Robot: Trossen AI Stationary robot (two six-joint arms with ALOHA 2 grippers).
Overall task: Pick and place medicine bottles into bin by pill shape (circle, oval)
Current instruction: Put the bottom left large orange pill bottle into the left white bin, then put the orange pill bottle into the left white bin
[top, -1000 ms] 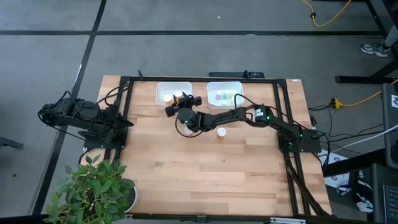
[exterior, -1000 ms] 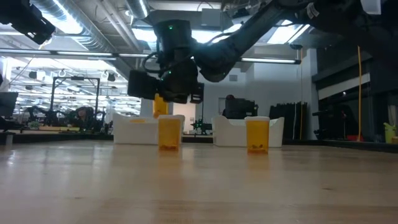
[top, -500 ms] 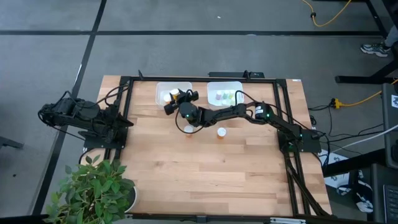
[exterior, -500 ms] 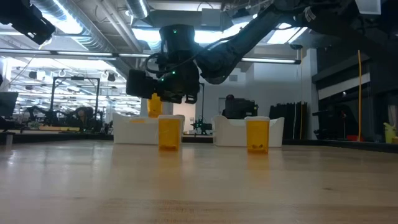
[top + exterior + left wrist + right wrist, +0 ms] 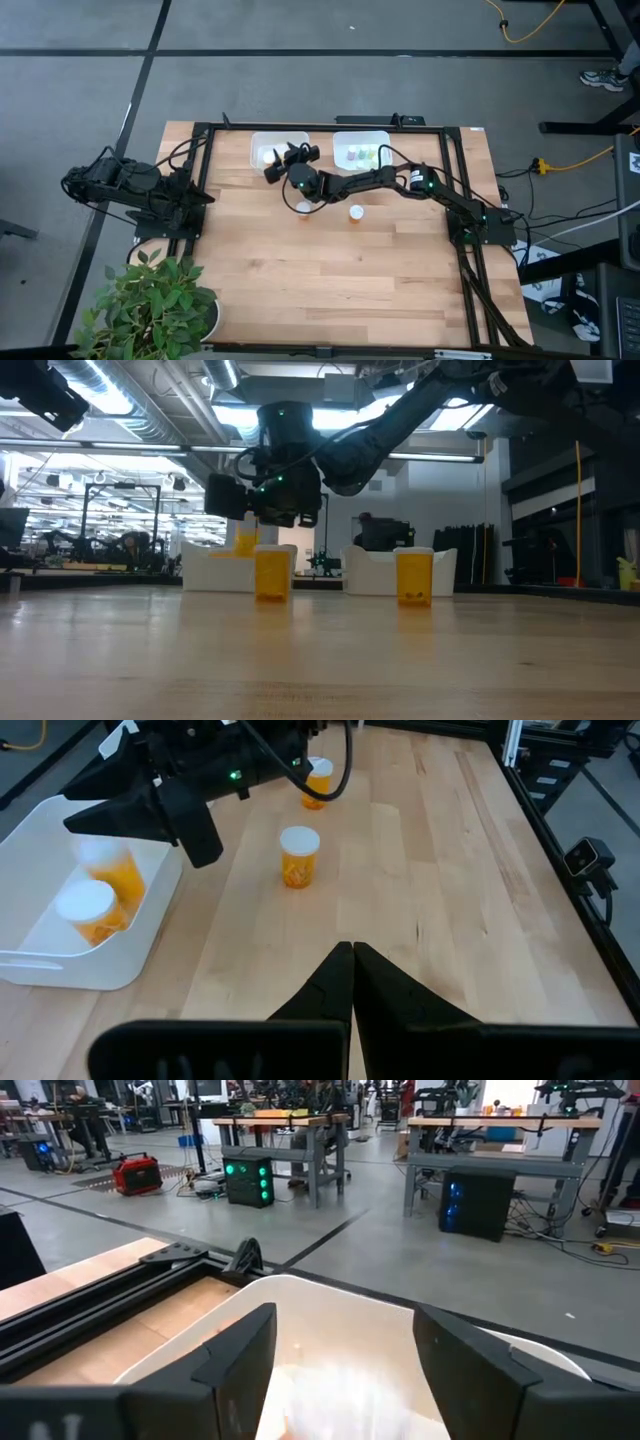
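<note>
Orange white-capped medicine bottles: two in the left white plastic bin (image 5: 262, 142), two (image 5: 303, 208) standing mid wooden desk (image 5: 330, 270), open room around. Right gripper (image 5: 288, 152) reaches over that bin's rim, fingers (image 5: 232, 1355) spread, empty. Left gripper (image 5: 350, 982) parked at desk's left edge, fingers pressed together.

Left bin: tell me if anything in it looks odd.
One orange bottle shows blurred, apparently mid-drop into the left bin under the right gripper, beside an upright bottle. Nothing spilled or damaged shows.
</note>
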